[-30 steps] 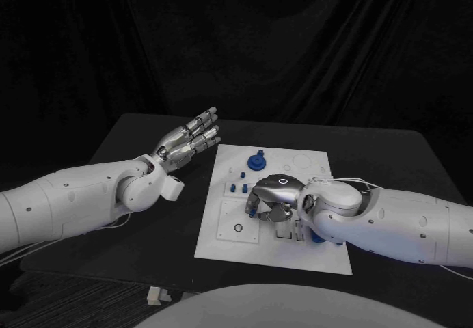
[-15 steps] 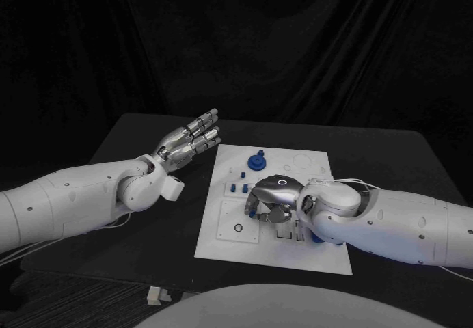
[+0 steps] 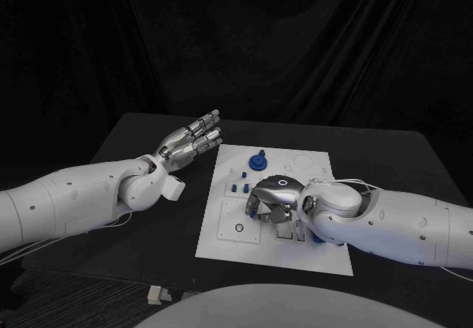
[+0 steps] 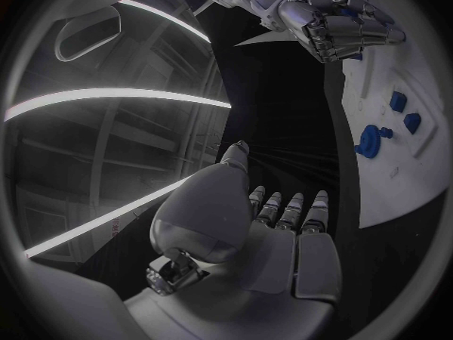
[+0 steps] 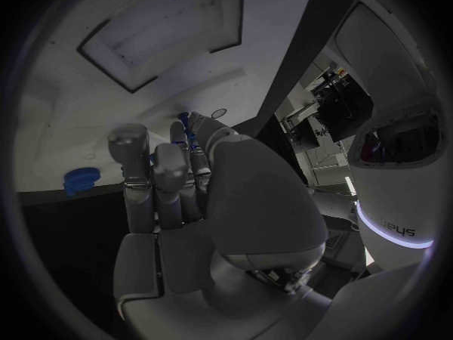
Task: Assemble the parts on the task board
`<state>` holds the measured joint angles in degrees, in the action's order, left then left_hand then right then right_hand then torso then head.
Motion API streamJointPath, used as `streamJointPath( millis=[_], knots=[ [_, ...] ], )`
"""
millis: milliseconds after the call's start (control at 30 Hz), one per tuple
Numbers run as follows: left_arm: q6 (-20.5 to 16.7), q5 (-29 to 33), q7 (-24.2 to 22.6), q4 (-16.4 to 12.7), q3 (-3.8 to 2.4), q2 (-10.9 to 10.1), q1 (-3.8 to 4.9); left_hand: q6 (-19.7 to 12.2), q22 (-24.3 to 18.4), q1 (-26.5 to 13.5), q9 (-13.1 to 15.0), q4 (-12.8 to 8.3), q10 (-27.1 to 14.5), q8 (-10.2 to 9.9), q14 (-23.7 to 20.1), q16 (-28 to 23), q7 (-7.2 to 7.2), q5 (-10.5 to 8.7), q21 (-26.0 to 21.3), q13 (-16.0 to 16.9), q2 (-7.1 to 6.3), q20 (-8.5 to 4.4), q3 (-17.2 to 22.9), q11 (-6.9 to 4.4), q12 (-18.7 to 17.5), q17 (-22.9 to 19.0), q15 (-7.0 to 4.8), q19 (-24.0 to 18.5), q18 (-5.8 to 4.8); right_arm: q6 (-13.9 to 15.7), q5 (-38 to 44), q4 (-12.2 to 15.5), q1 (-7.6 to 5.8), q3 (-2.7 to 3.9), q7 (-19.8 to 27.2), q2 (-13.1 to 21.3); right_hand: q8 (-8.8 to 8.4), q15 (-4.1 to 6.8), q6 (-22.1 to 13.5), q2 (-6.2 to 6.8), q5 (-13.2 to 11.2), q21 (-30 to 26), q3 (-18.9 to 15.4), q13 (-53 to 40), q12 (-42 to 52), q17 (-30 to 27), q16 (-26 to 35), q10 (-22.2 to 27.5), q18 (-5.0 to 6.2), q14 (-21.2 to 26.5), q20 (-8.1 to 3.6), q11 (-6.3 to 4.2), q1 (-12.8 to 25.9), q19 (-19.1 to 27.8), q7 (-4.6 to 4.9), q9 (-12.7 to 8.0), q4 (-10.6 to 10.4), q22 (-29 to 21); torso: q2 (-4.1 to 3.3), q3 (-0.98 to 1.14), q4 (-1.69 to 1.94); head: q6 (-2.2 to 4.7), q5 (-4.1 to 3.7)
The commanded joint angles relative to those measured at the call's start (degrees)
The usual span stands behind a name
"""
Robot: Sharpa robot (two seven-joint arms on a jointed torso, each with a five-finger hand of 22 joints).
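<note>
The white task board (image 3: 229, 240) lies in the middle of the black table. A round blue part (image 3: 257, 162) stands near its far edge, and small blue parts (image 3: 238, 186) sit just in front of it. My right hand (image 3: 273, 201) hovers low over the board's middle with its fingers curled in. In the right wrist view a thin blue peg (image 5: 185, 121) shows between its fingertips. My left hand (image 3: 189, 142) is raised off the board's far left corner, flat, fingers straight and apart, holding nothing. The left wrist view shows that hand (image 4: 274, 242), the round blue part (image 4: 370, 140) and my right hand (image 4: 342, 26).
The board has recesses and round holes, among them a ring (image 3: 238, 227) near its left front. Black table surface (image 3: 147, 225) runs along the board's left side and behind it. A dark curtain closes off the back.
</note>
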<state>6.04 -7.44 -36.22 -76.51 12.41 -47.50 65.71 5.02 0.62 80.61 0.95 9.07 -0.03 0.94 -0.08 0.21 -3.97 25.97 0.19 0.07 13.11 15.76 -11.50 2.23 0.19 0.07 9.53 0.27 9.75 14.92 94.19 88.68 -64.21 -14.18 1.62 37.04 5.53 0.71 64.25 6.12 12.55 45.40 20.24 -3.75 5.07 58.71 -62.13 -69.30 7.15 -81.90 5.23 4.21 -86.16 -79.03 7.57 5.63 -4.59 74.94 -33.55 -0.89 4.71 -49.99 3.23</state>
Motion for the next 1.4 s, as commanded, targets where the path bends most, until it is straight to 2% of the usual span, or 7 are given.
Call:
streamJointPath(
  millis=[33, 200, 567, 800, 1400],
  knots=[
    [0.81, 0.05, -0.42, 0.0, -0.06, 0.16, -0.09, 0.11, -0.06, 0.3, 0.06, -0.27, 0.03, 0.19, 0.08, -0.21, 0.31, 0.13, 0.01, -0.07, 0.47, 0.46, 0.01, 0.45, -0.19, -0.07, 0.37, -0.05, 0.45, -0.51, 0.29, -0.02, 0.16, 0.01, -0.46, 0.0, -0.55, -0.26, -0.4, 0.34, -0.3, -0.43, -0.03, 0.06, -0.5, -0.2, 0.36, 0.11, -0.21, 0.15, 0.03, 0.12, 0.3, 0.4, 0.17, -0.12, -0.38, 5.85, 0.02, 0.04, 0.05, -0.01, 0.0],
    [0.91, 0.05, -0.36, 0.08, -0.06, 0.21, -0.15, 0.08, -0.06, 0.32, 0.06, -0.32, 0.03, 0.18, 0.08, -0.21, 0.32, 0.15, 0.01, -0.07, 0.47, 0.46, 0.02, 0.45, -0.19, -0.07, 0.37, -0.05, 0.44, -0.87, 0.29, -0.12, 0.16, 0.01, -0.68, 0.06, -1.3, -0.5, -1.48, 0.62, -0.32, -1.46, 0.02, 0.06, -0.97, -0.6, 0.74, 0.77, -0.09, 0.45, 0.19, 0.44, 0.46, 0.82, 0.54, -0.43, -0.54, 5.63, -0.03, 0.03, 0.03, -0.01, -0.01],
    [1.1, 0.05, -0.18, 0.17, -0.06, 0.23, -0.29, 0.13, -0.05, 0.4, 0.06, -0.65, 0.03, 0.19, 0.08, -0.21, 0.4, 0.28, 0.01, -0.07, 0.59, 0.48, 0.17, 0.49, -0.19, -0.07, 0.49, -0.04, 0.44, -0.17, 0.29, -0.16, 0.17, 0.01, -0.42, 0.23, -0.96, -0.46, -0.68, 0.17, -0.21, -1.24, 0.16, -0.11, -0.69, -0.28, 0.39, 0.27, -0.09, 0.39, 0.24, 0.27, 0.51, 0.84, 0.32, -0.25, -0.72, 5.67, -0.02, -0.02, -0.09, -0.01, 0.2],
    [1.18, 0.05, -0.07, 0.21, -0.06, 0.25, -0.41, 0.1, -0.06, 0.38, 0.06, -0.7, 0.03, 0.19, 0.08, -0.21, 0.41, 0.28, 0.01, -0.07, 0.65, 0.49, 0.2, 0.5, -0.19, -0.07, 0.53, -0.04, 0.44, 0.05, 0.29, -0.17, 0.17, 0.01, -0.35, 0.35, -0.91, -0.44, -0.57, 0.13, -0.19, -1.3, 0.14, -0.12, -0.66, -0.31, 0.4, 0.21, -0.07, 0.39, 0.24, 0.24, 0.57, 0.86, 0.28, -0.22, -0.76, 5.65, -0.01, 0.09, -0.11, -0.01, 0.25],
    [1.2, 0.05, 0.28, 0.3, -0.06, 0.23, -0.55, 0.06, -0.02, 0.22, 0.05, -0.79, 0.03, 0.18, 0.08, -0.21, 0.45, 0.26, 0.03, -0.07, 1.04, 0.52, 0.36, 0.61, -0.19, -0.07, 0.65, -0.02, 0.42, 0.16, 0.29, -0.26, 0.17, 0.01, -0.23, 0.16, -1.03, -0.45, -0.7, 0.21, -0.21, -1.55, 0.02, -0.1, -0.73, -0.52, 0.57, 0.34, -0.02, 0.48, 0.25, 0.28, 0.81, 0.96, 0.32, -0.25, -0.92, 5.59, -0.02, 0.0, -0.05, -0.01, 0.28]
  ],
)
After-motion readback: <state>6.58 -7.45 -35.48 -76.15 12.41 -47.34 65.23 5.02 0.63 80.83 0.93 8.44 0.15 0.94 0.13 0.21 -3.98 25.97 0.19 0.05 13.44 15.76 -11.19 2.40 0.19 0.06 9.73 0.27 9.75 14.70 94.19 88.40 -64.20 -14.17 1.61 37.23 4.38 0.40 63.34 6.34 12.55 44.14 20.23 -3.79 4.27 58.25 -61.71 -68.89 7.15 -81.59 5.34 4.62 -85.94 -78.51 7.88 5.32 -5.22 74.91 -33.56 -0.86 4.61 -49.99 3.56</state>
